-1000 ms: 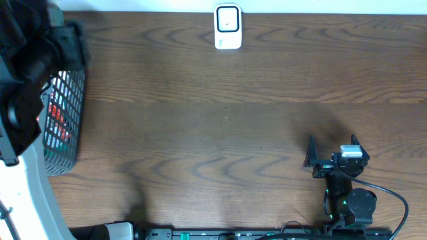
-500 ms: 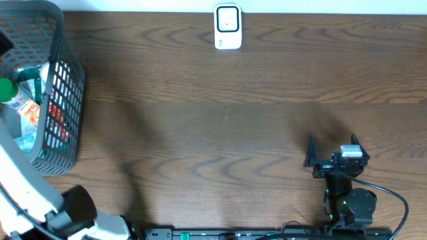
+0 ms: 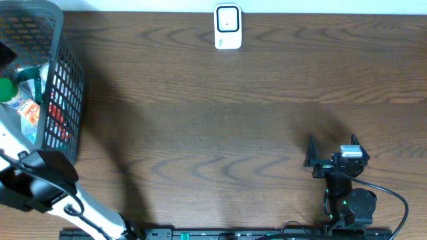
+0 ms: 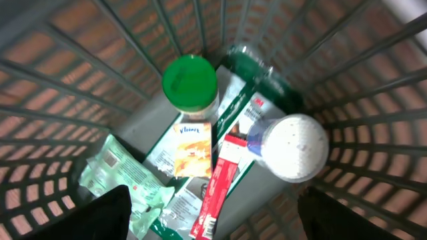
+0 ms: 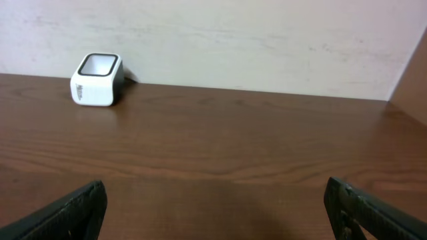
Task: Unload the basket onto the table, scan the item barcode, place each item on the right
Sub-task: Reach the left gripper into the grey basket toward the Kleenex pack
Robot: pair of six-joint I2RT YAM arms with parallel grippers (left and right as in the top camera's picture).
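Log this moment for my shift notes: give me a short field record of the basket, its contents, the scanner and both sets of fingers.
basket: far left corner of the table, upright
contents: green-lidded jar, white-capped container, green packet, red box
scanner: far edge, middle, nothing before it
left fingers: spread open over the basket, empty
right fingers: spread open, empty, facing the far edge right of the scanner
progress: no item picked yet

I see soft, even light. A broad shadow lies on the table [image 3: 233, 120] right of the basket [image 3: 63, 100], whose near wires blur.
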